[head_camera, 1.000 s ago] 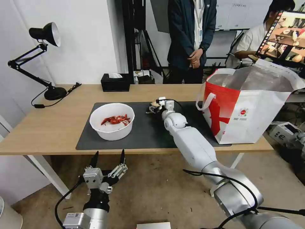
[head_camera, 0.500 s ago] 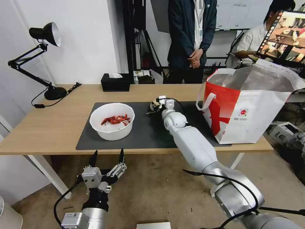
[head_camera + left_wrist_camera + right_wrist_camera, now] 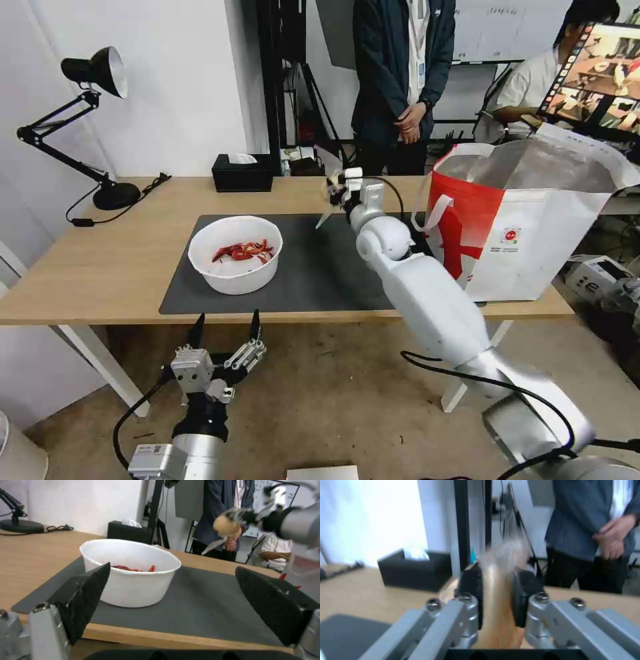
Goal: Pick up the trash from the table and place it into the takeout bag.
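My right gripper is raised above the back of the dark mat, shut on the beige wrapped ball, whose wrapper tail hangs down; the wrist view shows the ball squeezed between the black pads. The white bowl of red pieces sits on the mat's left part, also seen as the bowl from the left wrist. The takeout bag stands open at the table's right end. My left gripper is held open in front of the table's front edge.
A black tissue box stands at the table's back edge, and a black desk lamp at the far left. People stand and sit behind the table. The mat between bowl and bag is bare.
My right gripper has lifted the beige wrapped ball off the mat and carried it up and slightly toward the back. The left arm has stayed put.
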Controlling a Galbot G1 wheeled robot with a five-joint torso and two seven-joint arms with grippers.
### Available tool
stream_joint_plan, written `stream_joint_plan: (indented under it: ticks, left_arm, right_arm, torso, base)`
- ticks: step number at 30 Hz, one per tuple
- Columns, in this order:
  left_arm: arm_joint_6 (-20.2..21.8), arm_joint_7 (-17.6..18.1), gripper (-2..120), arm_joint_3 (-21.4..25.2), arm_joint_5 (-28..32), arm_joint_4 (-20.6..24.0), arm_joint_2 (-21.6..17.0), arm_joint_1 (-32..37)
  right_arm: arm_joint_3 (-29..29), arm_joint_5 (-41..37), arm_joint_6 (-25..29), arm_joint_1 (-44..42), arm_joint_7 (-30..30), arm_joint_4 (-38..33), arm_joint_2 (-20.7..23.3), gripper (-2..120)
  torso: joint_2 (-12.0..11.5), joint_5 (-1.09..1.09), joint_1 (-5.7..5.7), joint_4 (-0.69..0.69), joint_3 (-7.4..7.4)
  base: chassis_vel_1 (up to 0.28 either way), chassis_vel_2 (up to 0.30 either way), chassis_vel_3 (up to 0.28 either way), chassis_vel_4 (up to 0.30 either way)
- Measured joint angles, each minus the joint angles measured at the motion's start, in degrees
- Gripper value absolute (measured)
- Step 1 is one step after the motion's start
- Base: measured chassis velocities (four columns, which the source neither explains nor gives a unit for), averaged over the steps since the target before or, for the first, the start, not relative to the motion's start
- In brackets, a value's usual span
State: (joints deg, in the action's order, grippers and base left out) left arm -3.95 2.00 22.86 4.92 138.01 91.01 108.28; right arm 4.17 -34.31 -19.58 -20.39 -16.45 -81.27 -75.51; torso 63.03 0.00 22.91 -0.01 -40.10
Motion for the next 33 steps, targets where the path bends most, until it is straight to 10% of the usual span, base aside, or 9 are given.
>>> stream_joint_plan:
  ticks: [21, 33]
  left_arm:
    - [0.24, -0.04, 100, -0.53, 0.04, -0.23, 0.11, -0.55]
    - [0.32, -0.09, 100, -0.9, 0.08, -0.39, -0.1, -1.11]
  right_arm:
    - [-7.15, -6.26, -1.96, 1.37, -8.9, -20.74, 11.59, 0]
    - [-16.27, -14.44, -3.64, -3.86, -11.33, -30.08, 27.98, 0]
  torso:
    - [0.0, 0.01, 0.0, 0.01, 0.0]
    - [0.0, 0.01, 0.0, -0.01, 0.0]
  base:
    - [0.0, 0.0, 0.0, 0.0]
    - [0.0, 0.0, 0.0, 0.0]
